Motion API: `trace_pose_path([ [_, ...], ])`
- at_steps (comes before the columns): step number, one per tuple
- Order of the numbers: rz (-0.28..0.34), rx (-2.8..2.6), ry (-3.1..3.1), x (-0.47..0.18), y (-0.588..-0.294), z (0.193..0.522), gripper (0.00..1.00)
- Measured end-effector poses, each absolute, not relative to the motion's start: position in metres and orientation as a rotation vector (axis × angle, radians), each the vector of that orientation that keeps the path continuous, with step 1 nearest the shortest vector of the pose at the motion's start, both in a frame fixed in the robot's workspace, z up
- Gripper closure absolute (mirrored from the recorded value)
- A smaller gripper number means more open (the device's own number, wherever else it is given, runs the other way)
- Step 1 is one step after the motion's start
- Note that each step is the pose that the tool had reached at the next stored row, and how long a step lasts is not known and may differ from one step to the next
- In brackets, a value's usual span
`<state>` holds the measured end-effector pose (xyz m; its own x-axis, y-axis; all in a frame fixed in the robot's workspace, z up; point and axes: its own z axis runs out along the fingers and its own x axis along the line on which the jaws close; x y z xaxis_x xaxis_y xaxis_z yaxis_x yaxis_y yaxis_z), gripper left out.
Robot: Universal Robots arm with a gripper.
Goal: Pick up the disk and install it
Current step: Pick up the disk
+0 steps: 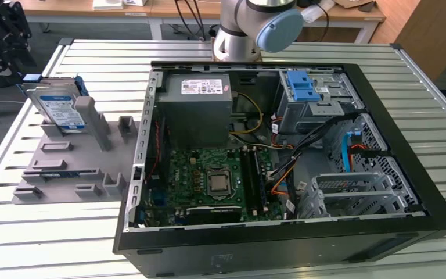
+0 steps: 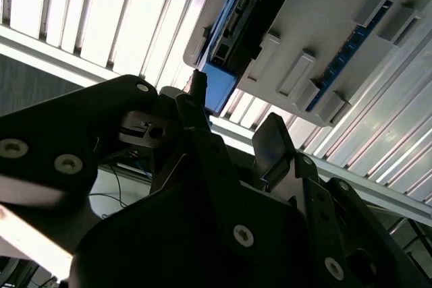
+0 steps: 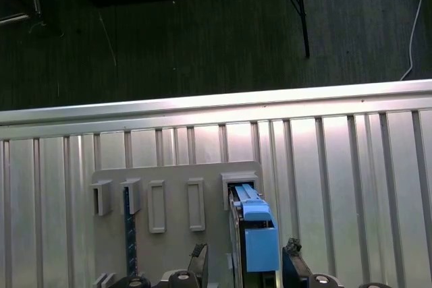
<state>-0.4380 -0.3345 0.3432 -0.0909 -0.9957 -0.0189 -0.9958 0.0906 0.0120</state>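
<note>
1. Exterior view: the disk [image 1: 56, 107] stands upright in a grey fixture [image 1: 68, 174] on the counter [image 1: 45, 244].
2. Second wrist view: the end effector [image 2: 234, 107] hangs wide, empty, near it.
3. First wrist view: probably stiff, weighty and shock-sensitive; grip its flat faces.

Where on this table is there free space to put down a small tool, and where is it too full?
Bare slats of the table lie between the grey holder and the table's near edge, and along the exterior view's right of the computer case. Crowded: inside the case, and around the disk, where the open gripper hovers.
</note>
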Motion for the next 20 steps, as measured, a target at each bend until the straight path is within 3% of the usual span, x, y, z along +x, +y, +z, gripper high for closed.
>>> trace_pose_path([
  [20, 0.034, -2.114, 2.315, -0.438, -0.330, 0.322, 0.45],
])
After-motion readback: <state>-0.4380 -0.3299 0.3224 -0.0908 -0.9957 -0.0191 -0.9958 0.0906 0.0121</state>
